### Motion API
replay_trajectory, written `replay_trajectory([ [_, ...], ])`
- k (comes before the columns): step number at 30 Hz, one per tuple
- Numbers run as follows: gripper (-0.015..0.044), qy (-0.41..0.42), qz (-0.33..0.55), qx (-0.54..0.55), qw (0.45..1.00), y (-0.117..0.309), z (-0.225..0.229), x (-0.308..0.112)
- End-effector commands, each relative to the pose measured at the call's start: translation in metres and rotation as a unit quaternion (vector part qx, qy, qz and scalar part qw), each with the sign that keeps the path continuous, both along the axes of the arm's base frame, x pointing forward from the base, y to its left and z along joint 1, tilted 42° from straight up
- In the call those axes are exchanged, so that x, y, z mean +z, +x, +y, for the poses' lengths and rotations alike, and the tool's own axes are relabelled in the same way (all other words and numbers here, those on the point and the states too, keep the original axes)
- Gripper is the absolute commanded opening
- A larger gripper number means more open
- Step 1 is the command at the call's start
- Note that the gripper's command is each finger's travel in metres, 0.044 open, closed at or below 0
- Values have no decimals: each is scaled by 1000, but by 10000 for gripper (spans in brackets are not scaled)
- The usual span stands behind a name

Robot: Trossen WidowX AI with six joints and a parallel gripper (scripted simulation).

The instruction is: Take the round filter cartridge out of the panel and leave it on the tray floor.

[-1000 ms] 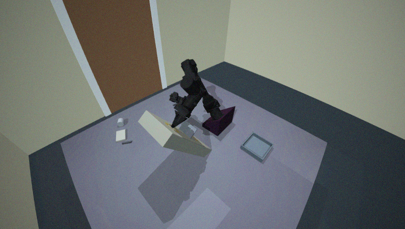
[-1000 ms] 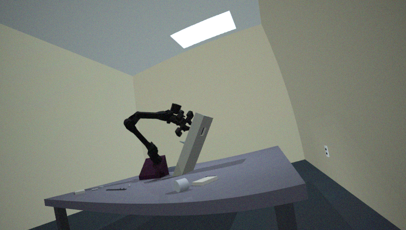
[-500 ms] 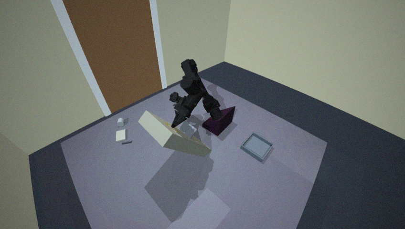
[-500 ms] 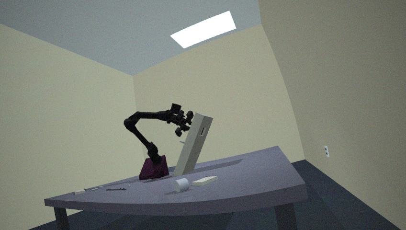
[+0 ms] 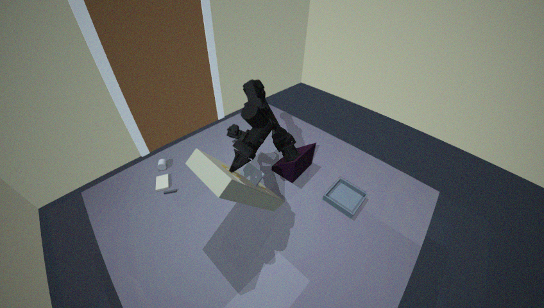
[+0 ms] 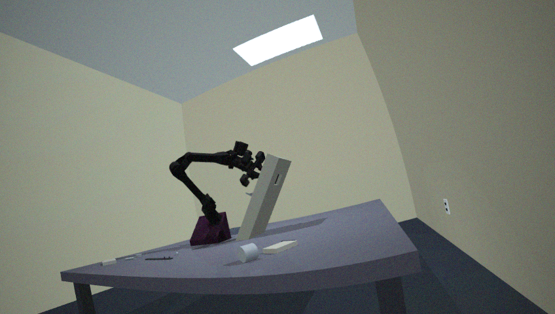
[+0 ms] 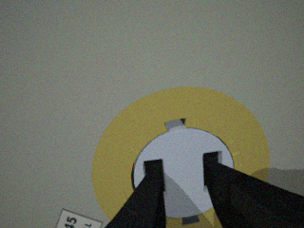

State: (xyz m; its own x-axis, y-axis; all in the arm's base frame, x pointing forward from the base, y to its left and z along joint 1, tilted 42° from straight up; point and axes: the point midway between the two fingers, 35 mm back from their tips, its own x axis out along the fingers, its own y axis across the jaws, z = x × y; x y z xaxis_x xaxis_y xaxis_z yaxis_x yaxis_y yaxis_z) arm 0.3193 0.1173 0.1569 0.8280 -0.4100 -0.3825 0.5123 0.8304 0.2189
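The service panel [image 5: 208,173] [image 6: 258,202] [image 7: 47,71] is a pale slanted box. The round filter cartridge [image 7: 182,142] sits in it inside a yellow ring [image 7: 109,157], its pale face towards the wrist camera. A grey tab shows at its top edge and a dark notch at its bottom edge. My gripper [image 5: 231,170] [image 7: 181,174] is at the panel face, fingers partly apart. In the wrist view each fingertip lies over one of the two narrow slots; how deep they reach is hidden. The tray [image 5: 337,208] is a shallow blue-grey box to the right of the panel in the top view.
A bluish flap [image 5: 253,174] [image 6: 249,193] stands out from the panel face beside the gripper. The purple arm base [image 5: 292,167] [image 6: 210,231] is between panel and tray. A white cylinder [image 5: 161,164] [image 6: 248,252] and a pale block [image 5: 161,181] [image 6: 280,246] lie to the left of the panel in the top view.
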Motion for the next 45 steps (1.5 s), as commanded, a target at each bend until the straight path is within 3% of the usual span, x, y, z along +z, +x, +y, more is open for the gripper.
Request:
replay_trajectory([
  [1,98,0,2,3,1000,0,1,-1],
  [45,98,0,2,3,1000,6,-2,-4],
])
